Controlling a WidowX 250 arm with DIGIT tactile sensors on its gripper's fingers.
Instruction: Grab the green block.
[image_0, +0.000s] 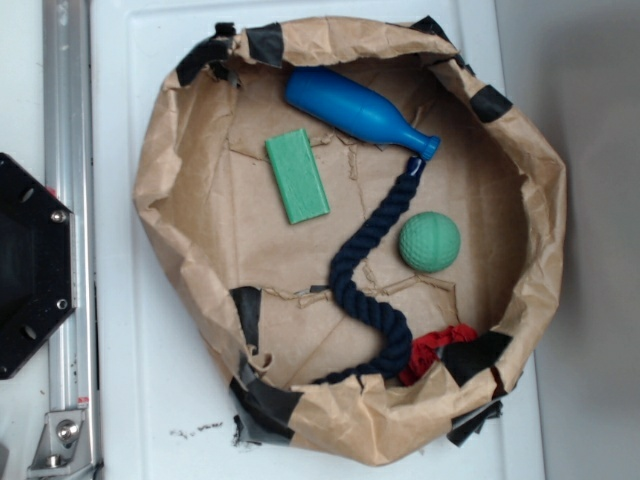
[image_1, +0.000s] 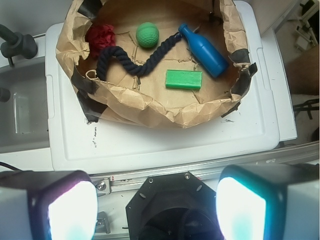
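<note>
Since the overhead view leaves the arm out, you get an unobstructed look into the brown paper nest (image_0: 170, 170) taped on the white surface (image_0: 130, 330). Your target, the green block (image_0: 297, 175), lies flat on the paper floor, just below the blue bottle (image_0: 355, 110) and apart from it. A dark rope (image_0: 370, 280) snakes from the bottle's neck down toward a red rag (image_0: 437, 348), and a green ball (image_0: 430, 241) sits right of the rope. From the wrist view, you see the claw (image_1: 156, 205) spread wide open, gripping nothing, well back from the nest. The block (image_1: 184, 79) lies beside the bottle (image_1: 205, 50), its long sides free, so closing across its narrow width looks easiest.
</note>
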